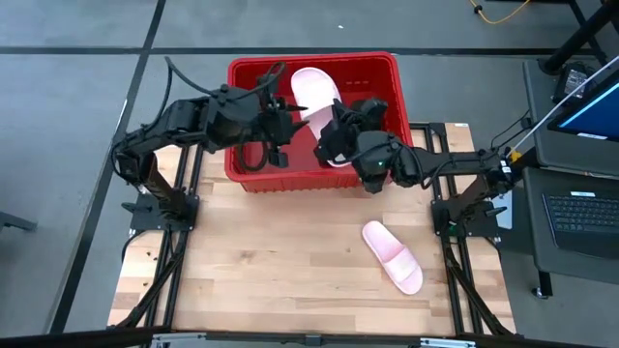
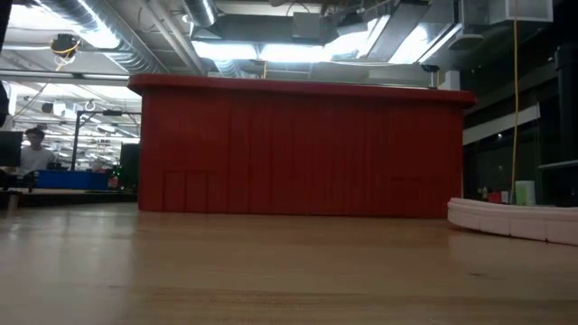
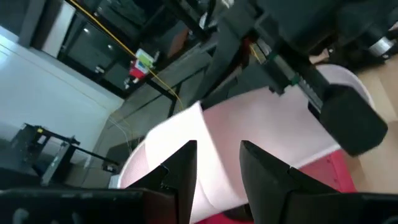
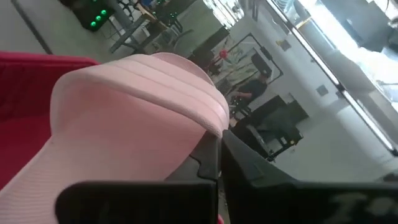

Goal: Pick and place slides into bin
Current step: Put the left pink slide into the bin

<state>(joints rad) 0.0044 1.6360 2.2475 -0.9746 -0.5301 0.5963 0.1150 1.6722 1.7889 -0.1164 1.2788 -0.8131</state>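
Nearest on the wooden table (image 1: 251, 280): one pale pink slide (image 1: 392, 255) lying flat, sole down, near the right side and well apart from the red bin (image 1: 387, 72); in the low view it shows only as a pale edge at the right. Past it, the bin sits at the far side of the table, and both arms reach over it from its left and right sides. Right gripper (image 1: 334, 135) is above the bin, fingers closed on the ribbed strap of a second pale pink slide (image 1: 314, 97); the right wrist view shows the strap (image 4: 143, 106) pinched right at the fingers (image 4: 208, 158), with the sandal tilted and its far end toward the bin's far wall. Left gripper (image 1: 276, 130) is also over the bin, just beside that slide; in the left wrist view its fingers (image 3: 180, 171) stand narrowly apart with nothing between them and the pink slide beyond. No black slides can be made out; the bin interior under the arms is hidden. Handling guess: foam-like, light, flexible strap, not fragile, so it can drop safely. Best hold is across the strap arch, since the sole is too wide and flat. The strap may flex, so the sandal is likely to swing when lifted.
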